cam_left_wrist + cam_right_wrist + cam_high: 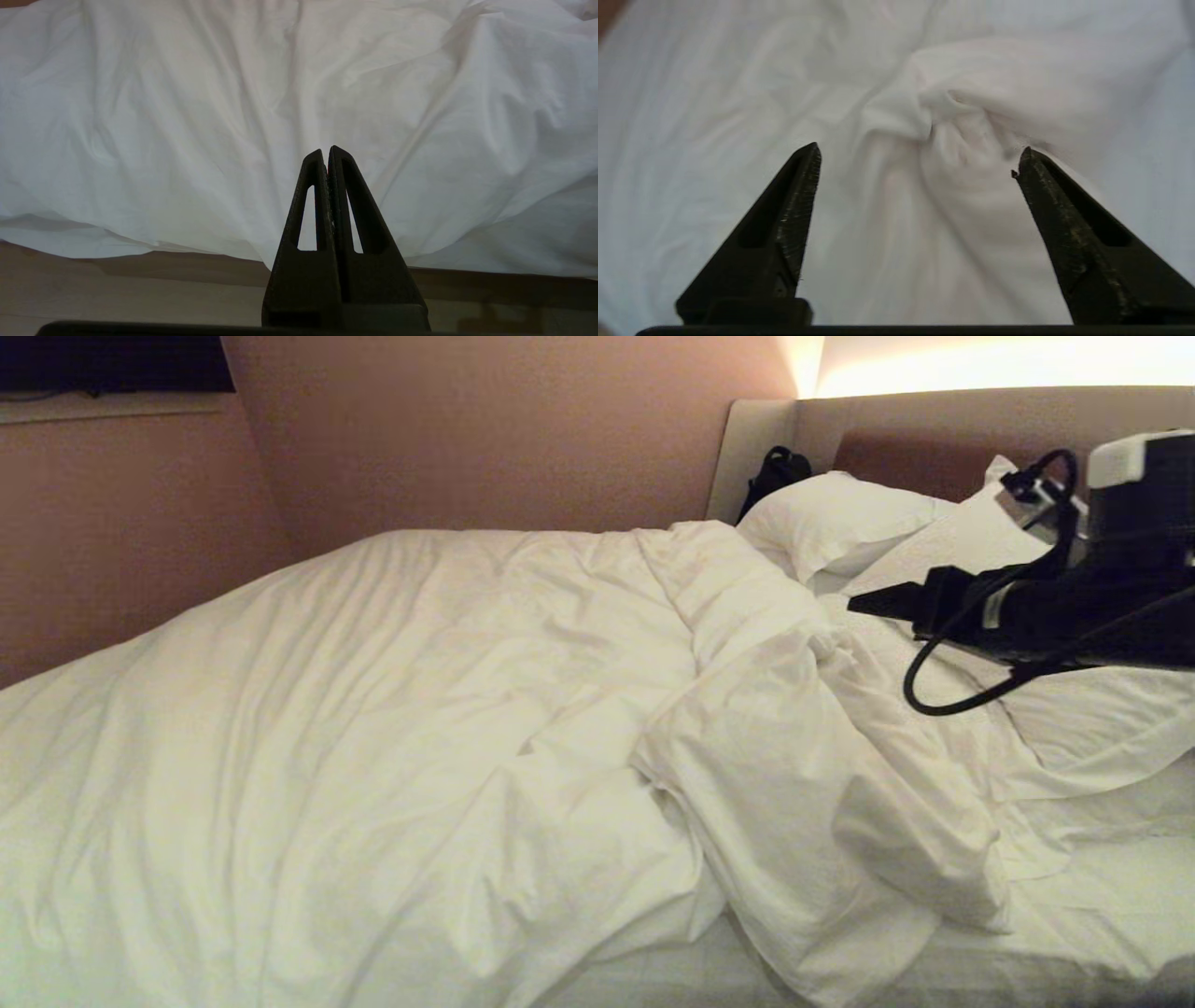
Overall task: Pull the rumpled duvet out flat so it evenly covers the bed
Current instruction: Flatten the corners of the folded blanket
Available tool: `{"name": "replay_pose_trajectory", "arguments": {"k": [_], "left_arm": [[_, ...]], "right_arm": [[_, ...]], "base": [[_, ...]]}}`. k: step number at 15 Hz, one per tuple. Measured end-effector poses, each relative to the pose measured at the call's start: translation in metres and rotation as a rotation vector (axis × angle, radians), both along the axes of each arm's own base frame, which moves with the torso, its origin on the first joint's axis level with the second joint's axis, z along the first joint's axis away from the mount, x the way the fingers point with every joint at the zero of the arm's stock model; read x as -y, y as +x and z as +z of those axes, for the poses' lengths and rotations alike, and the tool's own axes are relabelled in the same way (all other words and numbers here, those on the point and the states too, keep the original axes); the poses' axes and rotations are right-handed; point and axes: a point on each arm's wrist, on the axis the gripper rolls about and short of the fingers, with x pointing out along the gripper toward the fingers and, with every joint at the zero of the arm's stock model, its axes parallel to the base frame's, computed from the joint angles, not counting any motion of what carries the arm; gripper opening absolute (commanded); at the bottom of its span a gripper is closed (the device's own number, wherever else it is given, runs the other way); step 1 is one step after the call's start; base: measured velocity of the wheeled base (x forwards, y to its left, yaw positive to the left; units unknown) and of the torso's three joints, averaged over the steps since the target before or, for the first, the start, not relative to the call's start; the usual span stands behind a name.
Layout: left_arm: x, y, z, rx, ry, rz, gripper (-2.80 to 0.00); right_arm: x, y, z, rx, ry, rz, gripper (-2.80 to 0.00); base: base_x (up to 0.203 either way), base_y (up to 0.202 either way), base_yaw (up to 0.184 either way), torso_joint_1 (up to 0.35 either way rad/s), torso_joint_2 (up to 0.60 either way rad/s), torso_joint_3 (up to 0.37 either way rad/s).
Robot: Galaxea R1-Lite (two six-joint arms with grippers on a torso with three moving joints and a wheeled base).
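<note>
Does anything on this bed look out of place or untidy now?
Yes. The duvet is bunched into a thick fold near the pillows, leaving the fitted sheet bare on that side.

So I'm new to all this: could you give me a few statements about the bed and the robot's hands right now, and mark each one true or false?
1. The duvet lies smooth and flat over the whole bed. False: it is bunched into a thick fold, and bare sheet shows on the side near the pillows.
2. The right hand is open, with a twisted bunch of white fabric ahead of it. True.
3. The left hand is wide open. False: its fingers are pressed together.
4. Two white pillows lie by the headboard. True.
5. The left hand grips the duvet. False: it holds nothing; the duvet's edge hangs beyond it, above the floor.
</note>
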Motion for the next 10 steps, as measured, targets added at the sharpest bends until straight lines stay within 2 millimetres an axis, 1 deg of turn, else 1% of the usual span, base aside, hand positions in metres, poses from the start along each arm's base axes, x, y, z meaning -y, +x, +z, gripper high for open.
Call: {"name": "replay_pose_trajectory", "arguments": {"k": [1,2,4,8,10], "left_arm": [[0.0,0.0,0.0,0.0,0.0,0.0,-2.8],[0.0,0.0,0.0,0.0,0.001,0.0,-2.8],[0.0,0.0,0.0,0.0,0.0,0.0,-2.8],[0.0,0.0,0.0,0.0,0.001,0.0,-2.8],[0.0,0.0,0.0,0.0,0.0,0.0,-2.8]], "right_arm": [[0.006,-0.014,0.0,-0.011,-0.005,-0.007,-2.8],[0.015,-0.025,-0.006,-0.039,-0.017,-0.025,-2.8],[0.039,-0.04,-0.026,-0.113,-0.046,-0.089,-2.8],[0.093,-0.07,-0.084,-0.279,-0.076,-0.213,-2.8],[0.112,-0.084,-0.102,-0.306,-0.079,-0.23,-2.8]], "base": [[0.0,0.0,0.0,0.0,0.0,0.0],[0.0,0.0,0.0,0.0,0.0,0.0],[0.0,0.0,0.0,0.0,0.0,0.0],[0.0,0.0,0.0,0.0,0.0,0.0],[0.0,0.0,0.0,0.0,0.0,0.0]]}}
